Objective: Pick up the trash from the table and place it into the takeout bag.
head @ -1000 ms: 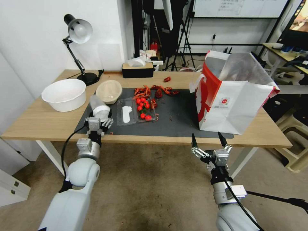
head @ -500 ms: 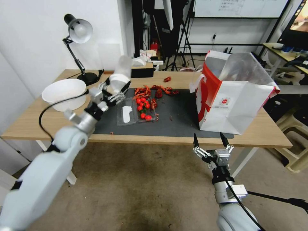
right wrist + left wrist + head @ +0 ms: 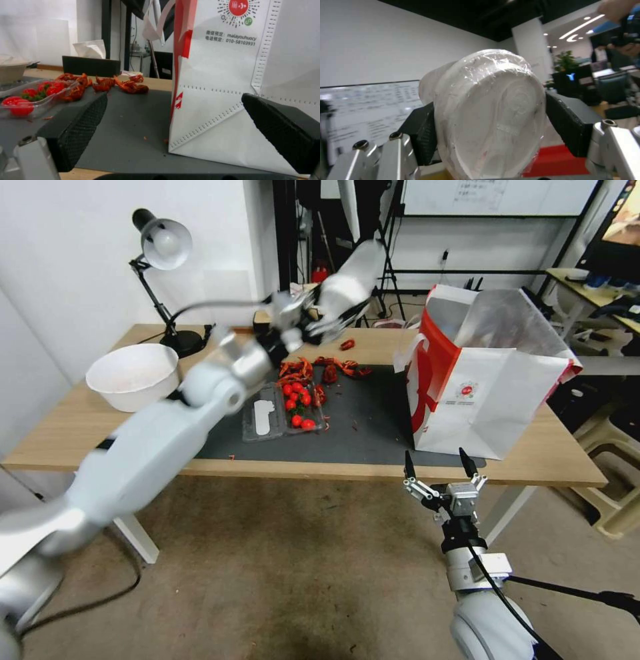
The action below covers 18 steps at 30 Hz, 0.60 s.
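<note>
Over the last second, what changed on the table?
The left hand, shut on the clear lidded plastic cup, swung it up from the near table edge toward the white-and-red takeout bag. The right hand stayed open below the table edge; the food scraps didn't move.

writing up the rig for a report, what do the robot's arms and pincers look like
Both arms are smooth, rounded light-grey shells with silver metal wrist collars, and a black cable loops along each forearm. The left pincer and right pincer are alike: bare silver linkage with dark bolt heads, ending in black wedge-shaped fingers whose inner pads have a fine cross-hatched texture. No markings can be made out.
</note>
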{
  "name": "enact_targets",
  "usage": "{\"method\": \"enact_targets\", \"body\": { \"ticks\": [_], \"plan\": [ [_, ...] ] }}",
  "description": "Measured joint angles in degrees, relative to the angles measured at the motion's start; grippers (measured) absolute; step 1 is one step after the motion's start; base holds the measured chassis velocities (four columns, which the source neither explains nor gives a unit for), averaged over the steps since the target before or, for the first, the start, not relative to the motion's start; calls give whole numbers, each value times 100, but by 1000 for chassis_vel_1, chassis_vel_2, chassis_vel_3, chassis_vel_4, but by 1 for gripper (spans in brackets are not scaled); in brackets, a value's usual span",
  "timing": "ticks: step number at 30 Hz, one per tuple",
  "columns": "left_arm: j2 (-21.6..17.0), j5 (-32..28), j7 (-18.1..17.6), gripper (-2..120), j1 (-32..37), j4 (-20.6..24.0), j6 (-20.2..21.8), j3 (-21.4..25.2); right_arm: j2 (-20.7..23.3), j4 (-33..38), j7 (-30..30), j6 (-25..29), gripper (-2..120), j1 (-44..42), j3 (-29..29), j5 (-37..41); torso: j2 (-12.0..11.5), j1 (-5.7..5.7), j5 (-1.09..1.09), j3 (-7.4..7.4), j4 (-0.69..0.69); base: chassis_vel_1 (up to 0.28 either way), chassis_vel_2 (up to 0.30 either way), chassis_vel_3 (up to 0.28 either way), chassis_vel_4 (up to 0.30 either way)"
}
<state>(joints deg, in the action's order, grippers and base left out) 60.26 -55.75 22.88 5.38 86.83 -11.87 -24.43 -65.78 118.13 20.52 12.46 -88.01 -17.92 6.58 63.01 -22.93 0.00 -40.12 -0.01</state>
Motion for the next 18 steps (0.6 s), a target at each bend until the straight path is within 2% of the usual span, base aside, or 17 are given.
{"method": "enact_targets", "body": {
  "ticks": [1, 4, 5, 8, 10, 13, 14, 16, 18],
  "plan": [
    [0, 0, 0, 70, 0, 0, 0, 0, 0, 0, 0, 0, 100, 0, 0, 0, 0, 0, 0, 0, 0, 0, 0, 0, 0],
    [584, -97, -1, 70, -495, -349, 9, -523, 4, -21, 5, 0, 100, 9, -18, -1, 0, 0, 1, 0, 0, 0, 0, 0, 0],
    [584, -97, -1, 70, -495, -349, 9, -523, 4, -21, 5, 0, 100, 9, -18, -1, 0, 0, 1, 0, 0, 0, 0, 0, 0],
    [1103, -134, 11, 70, -874, -776, 12, -884, 0, -28, 14, 13, 100, -3, -43, -18, 1, 1, 3, 1, 0, 0, 0, 0, 0],
    [1190, -134, 18, 70, -931, -876, 9, -946, -3, -28, 16, 15, 100, -10, -50, -23, 0, 1, 2, 1, 0, 0, 0, 0, 0],
    [1595, -134, 108, 70, -1211, -1438, -31, -1221, -21, -9, 25, 29, 100, -36, -82, -33, 0, 1, 2, 0, 0, 0, 0, 0, 0],
    [1595, -134, 108, 70, -1211, -1438, -31, -1221, -21, -9, 25, 29, 100, -36, -82, -33, 0, 1, 2, 0, 0, 0, 0, 0, 0],
    [1827, -124, 152, 70, -1355, -1862, -50, -1397, -39, 9, 28, 40, 100, -44, -97, -36, 0, 1, 1, 1, 0, 0, 0, 0, 0],
    [1897, -99, 162, 70, -1385, -2010, -54, -1458, -46, 16, 28, 44, 100, -43, -97, -37, 1, 1, 2, 1, 1, 0, 0, 0, 0]
  ]
}}
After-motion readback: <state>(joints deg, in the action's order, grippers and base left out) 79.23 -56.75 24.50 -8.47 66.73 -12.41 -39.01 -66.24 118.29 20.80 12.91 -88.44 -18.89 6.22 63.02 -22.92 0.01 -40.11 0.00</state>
